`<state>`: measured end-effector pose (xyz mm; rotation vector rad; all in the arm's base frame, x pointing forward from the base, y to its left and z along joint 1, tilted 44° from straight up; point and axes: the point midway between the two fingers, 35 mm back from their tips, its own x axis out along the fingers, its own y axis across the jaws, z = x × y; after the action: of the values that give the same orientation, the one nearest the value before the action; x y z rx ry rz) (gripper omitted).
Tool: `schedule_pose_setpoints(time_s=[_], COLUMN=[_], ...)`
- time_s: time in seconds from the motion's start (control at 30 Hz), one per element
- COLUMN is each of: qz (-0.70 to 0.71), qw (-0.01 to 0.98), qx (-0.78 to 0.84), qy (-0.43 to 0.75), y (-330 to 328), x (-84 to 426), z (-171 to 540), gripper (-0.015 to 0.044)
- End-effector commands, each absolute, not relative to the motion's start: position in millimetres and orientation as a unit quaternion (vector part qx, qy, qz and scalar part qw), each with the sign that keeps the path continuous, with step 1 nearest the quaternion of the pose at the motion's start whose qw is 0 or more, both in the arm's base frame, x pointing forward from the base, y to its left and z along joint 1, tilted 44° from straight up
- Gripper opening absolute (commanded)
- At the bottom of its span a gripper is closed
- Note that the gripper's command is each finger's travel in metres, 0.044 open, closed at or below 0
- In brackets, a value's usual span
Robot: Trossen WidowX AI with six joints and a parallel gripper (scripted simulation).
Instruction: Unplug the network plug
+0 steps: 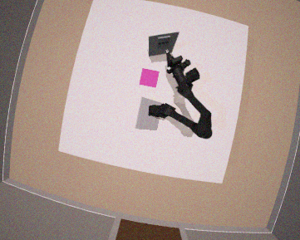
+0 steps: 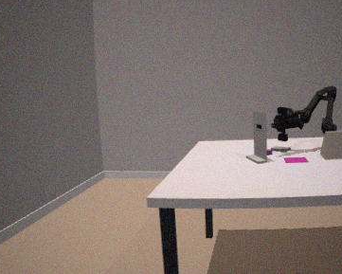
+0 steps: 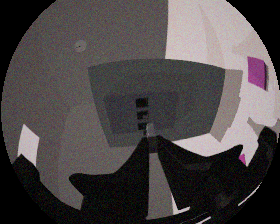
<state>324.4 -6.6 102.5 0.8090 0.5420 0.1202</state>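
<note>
The plug, small and pale [image 1: 167,51] [image 3: 150,129], sits at the tips of my gripper [image 1: 168,54] [image 2: 273,124] [image 3: 152,138], which is shut on it. The dark upright panel [image 1: 154,48] [image 2: 260,143] [image 3: 192,100] stands in front of it. Dark openings show in the panel's face beside the plug in the wrist view, and the exterior view shows a narrow gap between panel and fingertips. The plug looks out of the socket and held above the table. The magenta marked square [image 1: 149,78] [image 2: 296,160] lies flat, away from the gripper. The tab is too small to make out.
A small purple object [image 2: 269,152] [image 3: 257,73] lies low near the panel's foot. The panel's base slab [image 2: 256,159] spreads along the table. A grey block [image 2: 340,146] stands by the arm's base. The arm bends out to the right in the top view.
</note>
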Motion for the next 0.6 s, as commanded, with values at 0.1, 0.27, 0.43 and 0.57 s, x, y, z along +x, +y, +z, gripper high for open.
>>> schedule_pose_setpoints(time_s=[0.1, 0.27, 0.43, 0.57], qz=[0.060, 0.060, 0.058, 0.058], qw=[0.882, 0.882, 0.882, 0.882], qx=[0.388, 0.388, 0.388, 0.388], qy=[0.262, 0.262, 0.261, 0.262], y=[-7, -7, -7, 2], x=[321, 319, 320, 318], z=[103, 104, 106, 113], gripper=[0.0000, 0.0000, 0.0000, 0.0000])
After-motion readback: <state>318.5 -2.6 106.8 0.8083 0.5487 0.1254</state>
